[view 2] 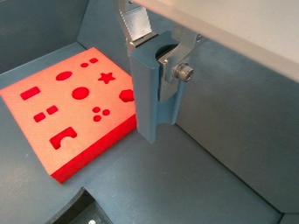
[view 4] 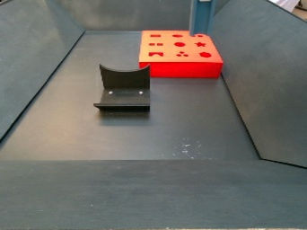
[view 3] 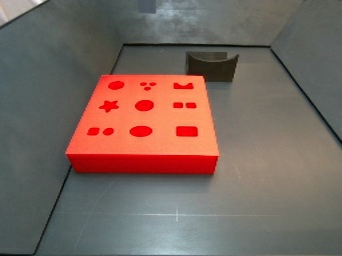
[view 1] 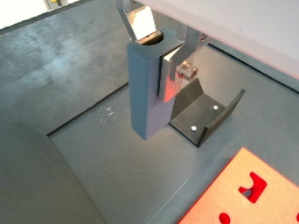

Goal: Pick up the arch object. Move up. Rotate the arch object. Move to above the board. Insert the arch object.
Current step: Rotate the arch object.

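The dark grey metal floor of the walled bin [view 4: 180,135] carries everything here. Largest on it is the board [view 3: 144,120], a flat red-orange rectangular block whose top is cut with circles, a star, a hexagon, a rectangle and an arch. Near one corner of it stands the fixture [view 4: 121,88], a dark L-shaped bracket on a base plate.

The arch object [view 2: 156,92], a slim grey-blue slab, hangs in the air, clamped near its upper end between the flat silver fingers [view 2: 139,22] of the gripper [view 1: 156,48]; its long axis runs straight down from the jaws. In a side view only its lower part shows, at the top edge just behind the board's far side [view 4: 202,13], so the gripper itself is out of that picture.

The relation that matters is sideways offset. In a wrist view the slab's lower end sits just beside the board's edge, over bare floor rather than over the red top, and the arch-shaped cut-out [view 2: 63,136] lies further off, near the board's corner. Judging from this, the piece looks lifted and upright, and it is not yet over that cut-out. Whether the slab's turn about its axis already matches the cut-out cannot be told.
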